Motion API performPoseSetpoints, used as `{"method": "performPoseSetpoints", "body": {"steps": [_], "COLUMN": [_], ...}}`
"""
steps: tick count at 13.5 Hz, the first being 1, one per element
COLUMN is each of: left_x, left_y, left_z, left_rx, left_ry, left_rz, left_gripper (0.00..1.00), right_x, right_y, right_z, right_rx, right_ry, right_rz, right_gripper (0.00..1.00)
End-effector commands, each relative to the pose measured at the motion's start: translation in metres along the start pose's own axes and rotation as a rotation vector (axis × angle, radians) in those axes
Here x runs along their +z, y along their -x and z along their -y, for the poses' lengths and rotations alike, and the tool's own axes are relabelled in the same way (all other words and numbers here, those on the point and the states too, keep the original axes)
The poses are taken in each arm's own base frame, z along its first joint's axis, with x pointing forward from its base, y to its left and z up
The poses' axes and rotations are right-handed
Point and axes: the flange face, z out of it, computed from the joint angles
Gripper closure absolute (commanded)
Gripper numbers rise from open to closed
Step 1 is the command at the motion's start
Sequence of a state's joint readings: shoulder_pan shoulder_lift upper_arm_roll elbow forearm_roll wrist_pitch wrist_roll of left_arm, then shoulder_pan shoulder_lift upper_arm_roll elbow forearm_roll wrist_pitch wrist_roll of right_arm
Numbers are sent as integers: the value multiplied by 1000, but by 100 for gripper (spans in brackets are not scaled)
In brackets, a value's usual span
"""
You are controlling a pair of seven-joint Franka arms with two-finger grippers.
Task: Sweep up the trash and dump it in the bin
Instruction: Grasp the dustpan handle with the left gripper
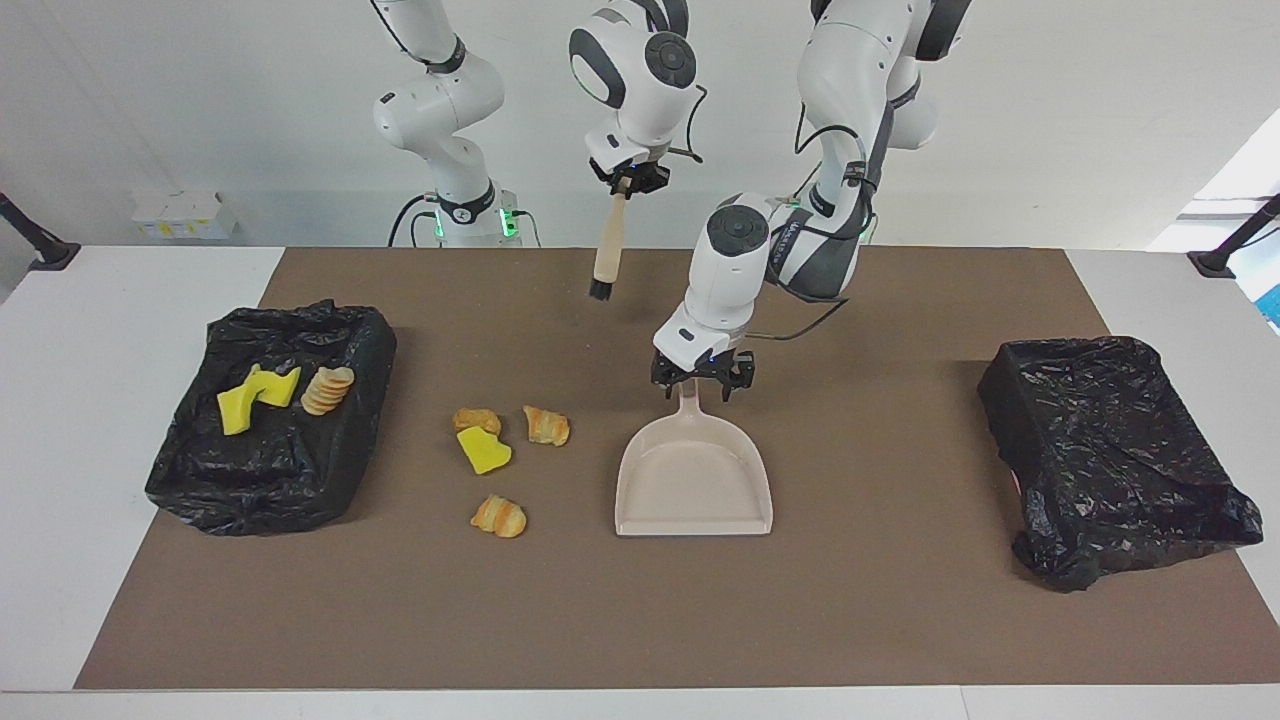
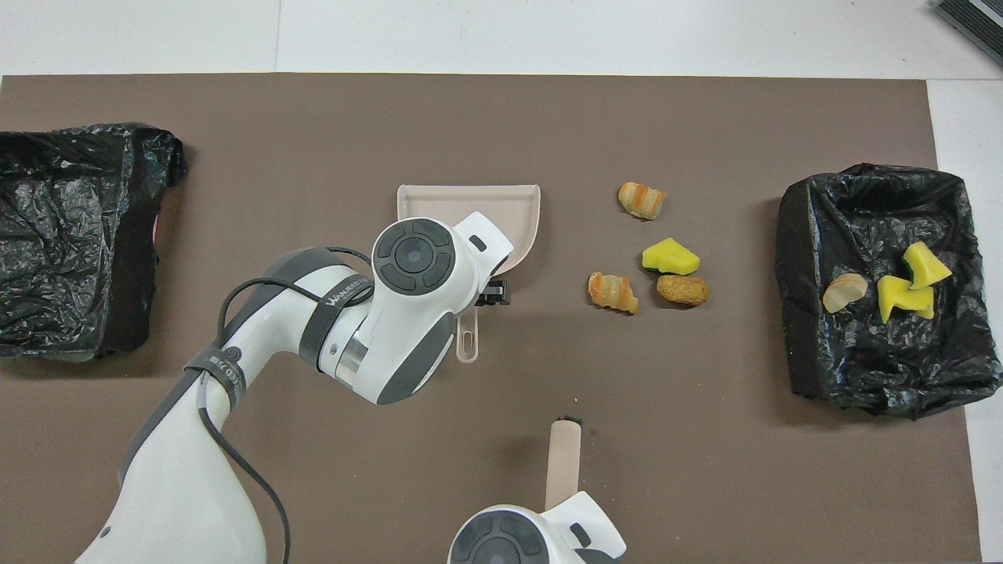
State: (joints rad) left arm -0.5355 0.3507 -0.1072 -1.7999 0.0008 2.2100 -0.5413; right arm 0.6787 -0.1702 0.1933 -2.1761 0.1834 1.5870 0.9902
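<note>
Facing view showed the left gripper (image 1: 702,381) low over the handle of the beige dustpan (image 1: 694,478), which lay flat on the brown mat (image 1: 900,600); its fingers were parted wide and did not yet have the handle. The right gripper (image 1: 627,181) was raised above the mat, clamped tight on a beige brush (image 1: 606,258) hanging bristles down. Four scraps of trash (image 1: 483,450) lay on the mat beside the dustpan, toward the right arm's end. Three more scraps (image 1: 258,394) sat in the black-lined bin (image 1: 270,470) at that end. Another black-lined bin (image 1: 1110,460) stood at the left arm's end.
</note>
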Motion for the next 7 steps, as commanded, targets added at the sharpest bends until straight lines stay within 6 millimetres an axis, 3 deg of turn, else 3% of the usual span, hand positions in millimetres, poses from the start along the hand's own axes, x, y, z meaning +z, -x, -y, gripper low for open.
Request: {"method": "performPoseSetpoints", "body": {"steps": [1,5,7], "left_x": [-1,0,-1], "left_y": [0,2,3], "left_z": [0,-2,-2], "left_rx": [20,31,39], "left_ry": [-32,-39,-43], "left_rz": [-28,-27,-24], "left_gripper": [37,40,54], "right_x": [4,10,10], "right_y": [-5,3,-1], "right_z": [-15,-31,-29], "right_rx": [-25,-29,-39], "right_ry": [95,165,147], "right_rz": [-11,-13,-22], "right_gripper": [100,100,100]}}
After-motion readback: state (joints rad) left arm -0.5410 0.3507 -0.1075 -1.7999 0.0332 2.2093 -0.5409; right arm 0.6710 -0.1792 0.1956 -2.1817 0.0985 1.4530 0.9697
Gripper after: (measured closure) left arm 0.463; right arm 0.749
